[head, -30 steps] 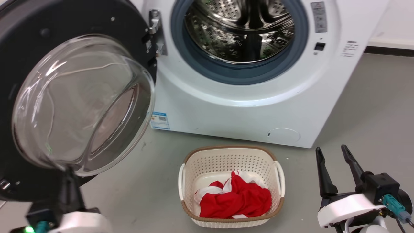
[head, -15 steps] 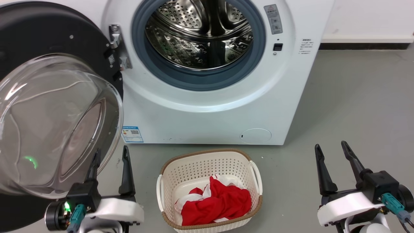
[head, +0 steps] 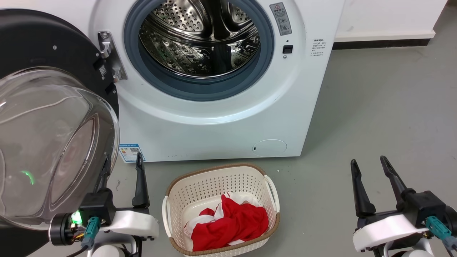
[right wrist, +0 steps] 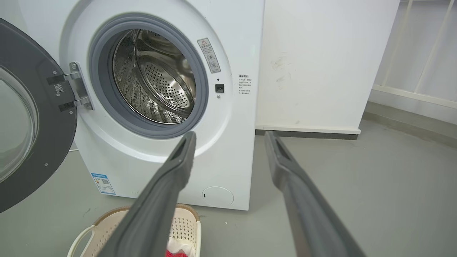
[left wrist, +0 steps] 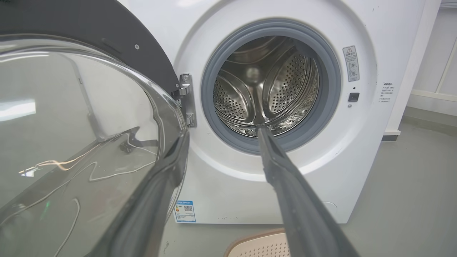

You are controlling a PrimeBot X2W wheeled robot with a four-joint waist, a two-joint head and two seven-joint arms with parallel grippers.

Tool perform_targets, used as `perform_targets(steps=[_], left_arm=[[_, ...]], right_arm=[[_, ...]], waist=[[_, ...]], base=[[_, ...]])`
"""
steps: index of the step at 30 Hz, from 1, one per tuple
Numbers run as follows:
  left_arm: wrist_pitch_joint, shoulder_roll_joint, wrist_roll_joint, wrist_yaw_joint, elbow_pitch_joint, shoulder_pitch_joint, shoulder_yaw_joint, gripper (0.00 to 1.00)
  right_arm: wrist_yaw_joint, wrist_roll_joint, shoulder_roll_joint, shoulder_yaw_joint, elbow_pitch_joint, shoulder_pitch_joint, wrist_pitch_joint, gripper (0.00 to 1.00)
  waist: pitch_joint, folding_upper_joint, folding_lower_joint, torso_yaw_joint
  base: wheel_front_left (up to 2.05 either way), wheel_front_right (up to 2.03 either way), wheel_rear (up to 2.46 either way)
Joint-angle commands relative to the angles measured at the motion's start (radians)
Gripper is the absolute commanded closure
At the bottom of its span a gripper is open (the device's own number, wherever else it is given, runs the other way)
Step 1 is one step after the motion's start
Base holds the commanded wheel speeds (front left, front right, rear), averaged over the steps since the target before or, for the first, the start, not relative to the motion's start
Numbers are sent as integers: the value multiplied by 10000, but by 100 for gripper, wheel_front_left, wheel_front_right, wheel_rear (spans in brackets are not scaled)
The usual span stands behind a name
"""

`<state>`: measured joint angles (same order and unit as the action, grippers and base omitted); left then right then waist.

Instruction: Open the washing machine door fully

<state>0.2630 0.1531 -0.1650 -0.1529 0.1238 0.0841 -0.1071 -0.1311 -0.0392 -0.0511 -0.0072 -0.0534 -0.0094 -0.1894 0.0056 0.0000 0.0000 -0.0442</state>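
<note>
Washing machine door (head: 43,39) wide open, left of washing machine (head: 214,117). Left gripper (head: 122,157) spread & empty, finger (left wrist: 157,192) right by the glass (head: 43,142): a bump could swing it shut. Right gripper (head: 368,159) spread too.

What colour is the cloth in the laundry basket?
The cloth is red and white; head view shows it best.

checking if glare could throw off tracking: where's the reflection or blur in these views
Head view: the washing machine door has pale streaks on its glass and a green glint, likely the light on the left gripper; the drum sparkles. Left wrist view: the glass warps what shows through it, and the fingers look soft. Right wrist view: the right gripper blurs up close, while the washing machine is sharp.
</note>
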Motion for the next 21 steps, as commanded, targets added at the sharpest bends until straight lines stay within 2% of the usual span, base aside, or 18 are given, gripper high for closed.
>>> perform_targets(steps=[1,21], left_arm=[[22,-32,117,56,32,-167,97,0],[23,-527,670,630,279,-230,675,0]], right_arm=[[7,-87,20,13,8,186,2,0],[7,-245,21,-4,-137,111,-34,0]], waist=[[-10,0,0,7],[-24,0,0,49]], base=[[0,0,0],[0,0,0]])
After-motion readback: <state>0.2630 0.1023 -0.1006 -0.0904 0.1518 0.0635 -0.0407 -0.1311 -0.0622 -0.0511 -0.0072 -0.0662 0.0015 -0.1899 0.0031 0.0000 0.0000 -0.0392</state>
